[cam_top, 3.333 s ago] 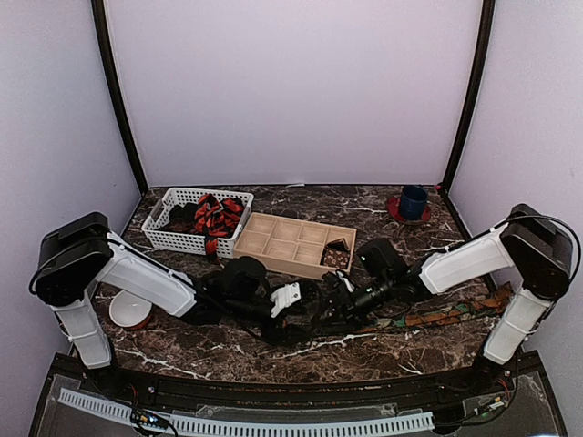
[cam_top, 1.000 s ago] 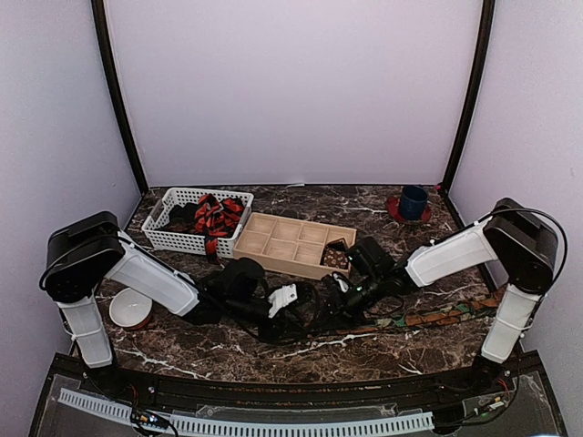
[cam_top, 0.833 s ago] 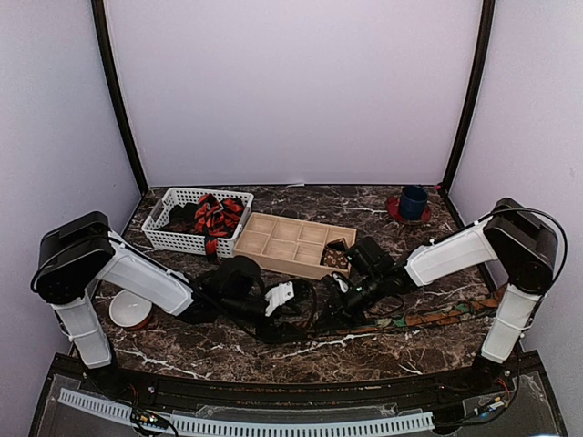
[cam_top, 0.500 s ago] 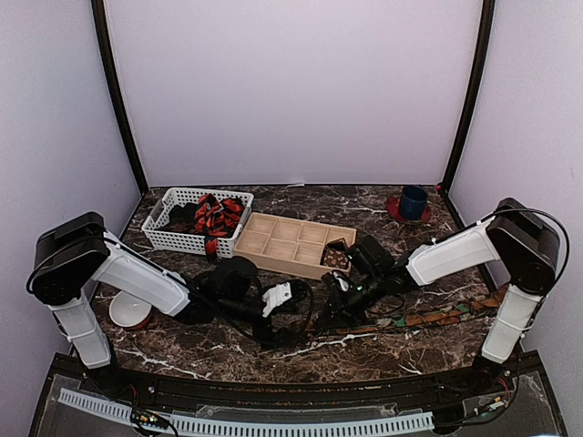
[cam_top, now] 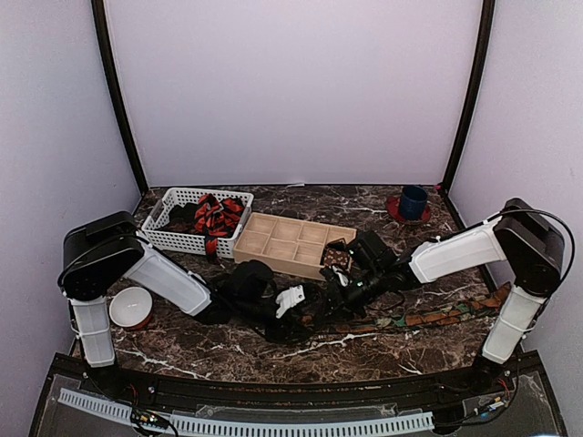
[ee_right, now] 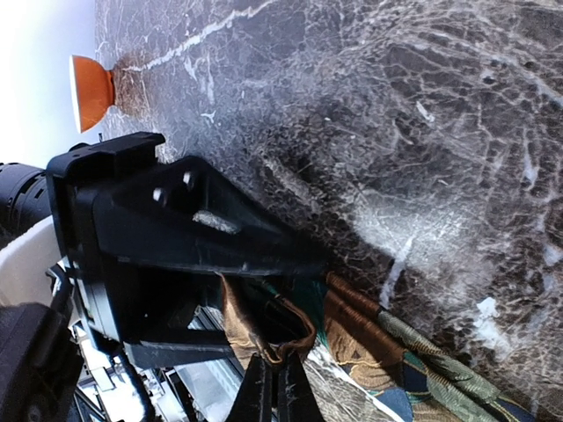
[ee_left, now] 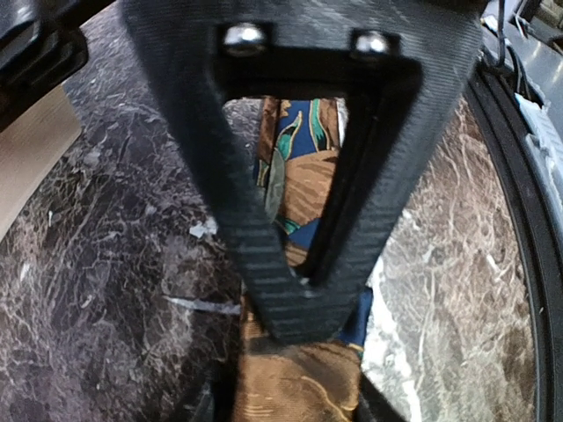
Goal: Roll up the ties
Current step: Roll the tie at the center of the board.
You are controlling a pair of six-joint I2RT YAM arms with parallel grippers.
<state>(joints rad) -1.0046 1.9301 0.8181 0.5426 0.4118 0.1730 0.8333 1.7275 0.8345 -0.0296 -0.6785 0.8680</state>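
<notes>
The left gripper [ee_left: 303, 321] has its fingers drawn together at the tips over the tie [ee_left: 303, 189]; whether fabric lies between them cannot be told. The right gripper [ee_right: 274, 387] is closed on a curled fold of the same end. Judgement: one gripper anchors the end while the other forms the first turn. The tie lies flat on the bench [cam_top: 228, 341], its long axis running from centre toward the right edge.

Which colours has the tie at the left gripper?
The tie is brown-orange with green and blue patches; left wrist view.
</notes>
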